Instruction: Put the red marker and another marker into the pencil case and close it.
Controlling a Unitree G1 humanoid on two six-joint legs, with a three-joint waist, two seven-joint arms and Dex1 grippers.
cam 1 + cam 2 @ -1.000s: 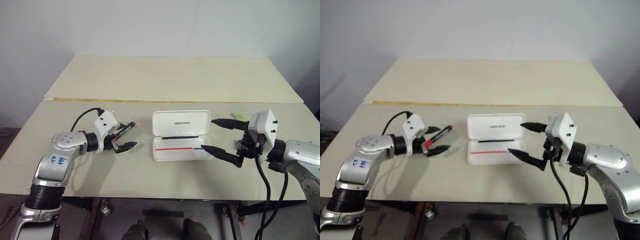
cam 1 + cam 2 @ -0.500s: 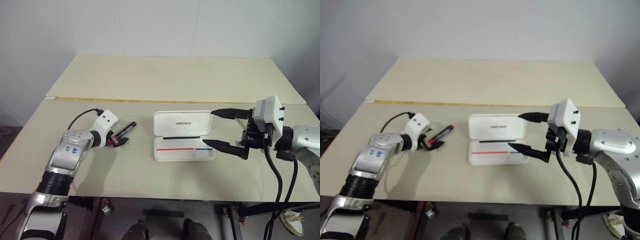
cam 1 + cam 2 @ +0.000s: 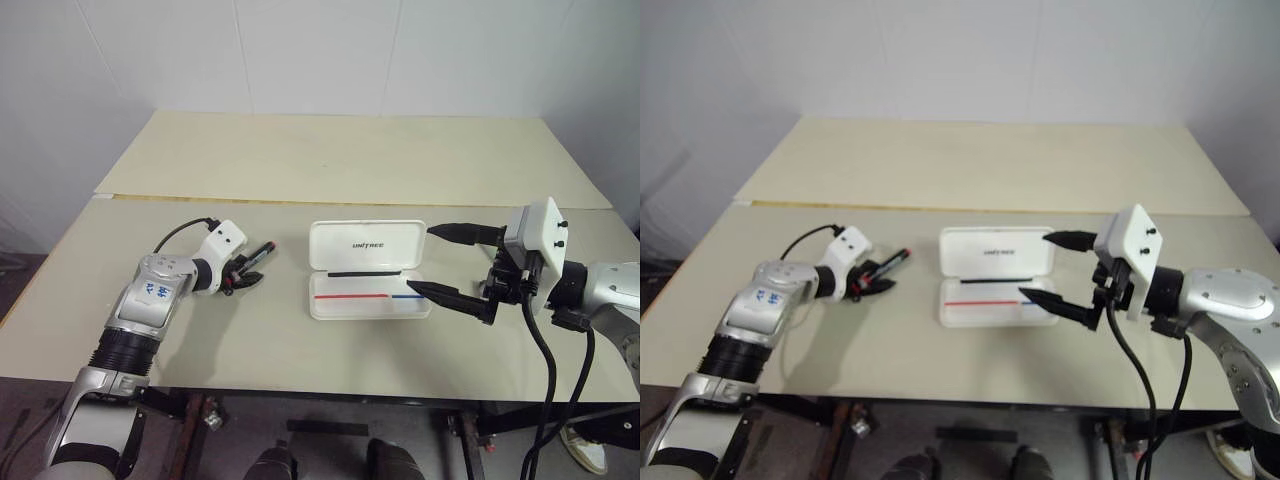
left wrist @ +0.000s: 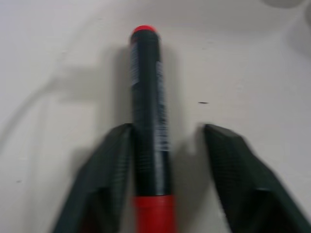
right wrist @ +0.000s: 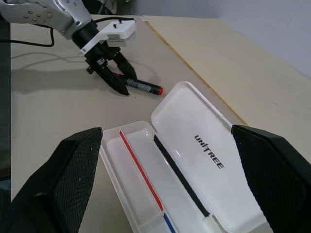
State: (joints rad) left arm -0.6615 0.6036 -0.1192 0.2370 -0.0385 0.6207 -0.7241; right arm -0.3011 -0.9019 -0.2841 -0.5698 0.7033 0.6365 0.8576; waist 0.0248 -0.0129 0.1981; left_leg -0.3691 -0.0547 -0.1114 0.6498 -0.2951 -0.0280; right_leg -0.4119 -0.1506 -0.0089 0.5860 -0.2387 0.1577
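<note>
The left end effector (image 4: 167, 165) straddles the marker (image 4: 149, 121), one finger (image 4: 104, 179) against the barrel and the other apart from it, so the marker is not yet gripped. The marker's near end is cut off; its long axis runs straight out between the fingers. Beyond, the open case (image 3: 366, 270) lies on the surface (image 3: 300, 350), just left of the right end effector (image 3: 447, 262), whose fingers are spread wide.

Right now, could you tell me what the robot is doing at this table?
The left gripper is down on the table with its fingers on either side of the red marker, one finger against the barrel and a gap at the other, so the marker is not yet gripped. The white pencil case lies open in the middle of the table with no marker in it. The right gripper hovers open beside the case, holding nothing.
</note>
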